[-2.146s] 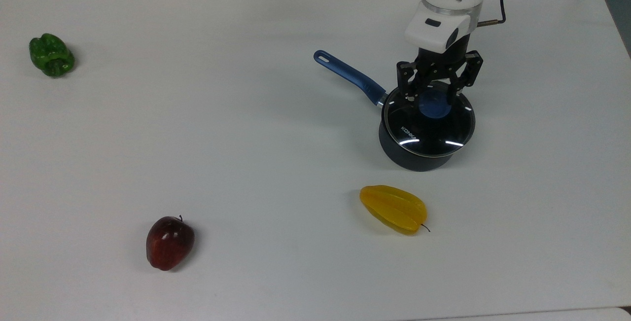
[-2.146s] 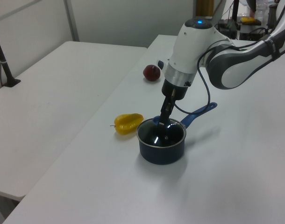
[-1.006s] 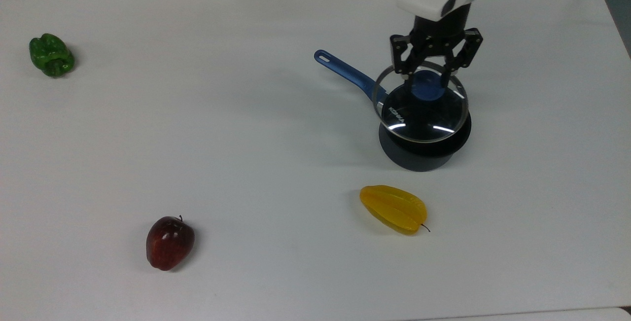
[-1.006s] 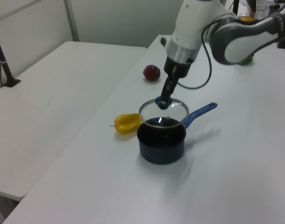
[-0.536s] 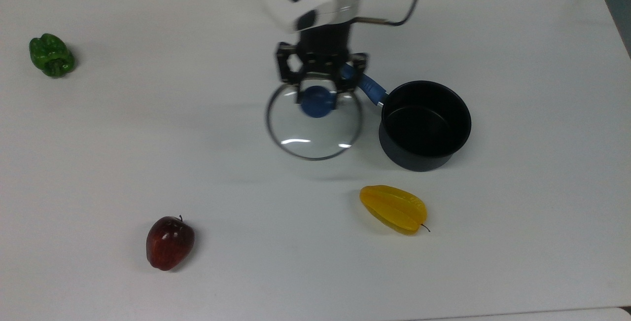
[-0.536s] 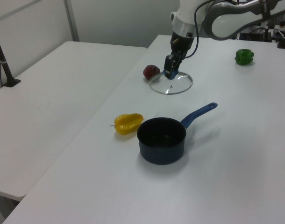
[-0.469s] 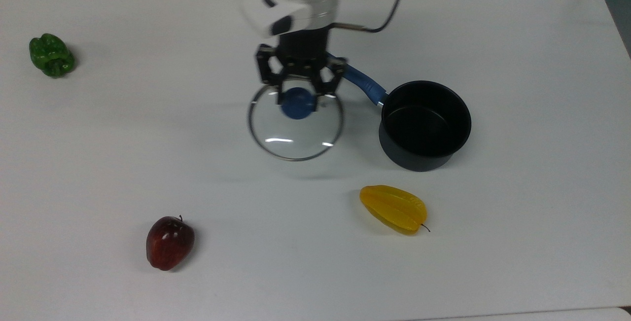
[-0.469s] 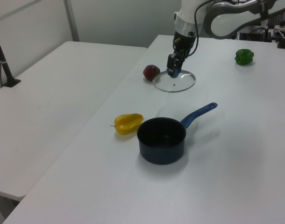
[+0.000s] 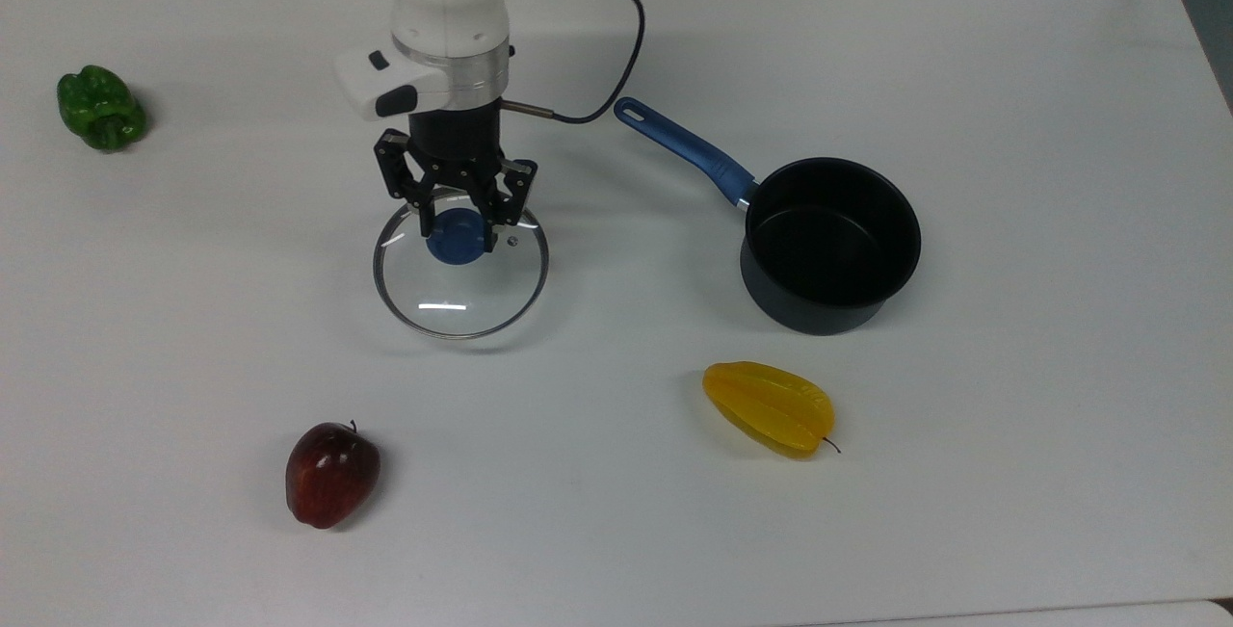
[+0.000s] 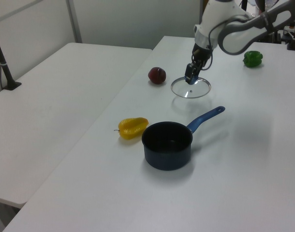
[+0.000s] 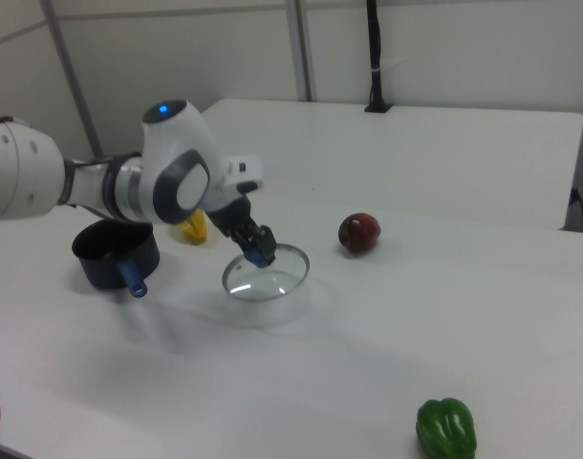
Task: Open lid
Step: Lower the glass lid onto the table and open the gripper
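Note:
The lid (image 9: 464,297) is a clear glass disc with a metal rim and a blue knob (image 9: 457,238). My gripper (image 9: 459,221) is shut on that knob from above and holds the lid a little tilted, just over the table, with its shadow underneath. It is in the middle of the top view, well to the left of the saucepan. The lid (image 10: 194,90) and gripper (image 10: 189,80) also show in the left view, and the lid (image 11: 269,278) and gripper (image 11: 258,254) in the right view. The dark saucepan (image 9: 830,244) stands uncovered, with its blue handle (image 9: 686,149) pointing toward the lid.
A yellow starfruit (image 9: 769,407) lies in front of the saucepan. A red apple (image 9: 331,473) sits at the top view's lower left and a green pepper (image 9: 100,107) at its far left. A black cable (image 9: 616,49) loops from my wrist.
The lid came up off the saucepan in my gripper and travelled to the top view's left, past the blue handle. It now hangs lower. The saucepan stayed put.

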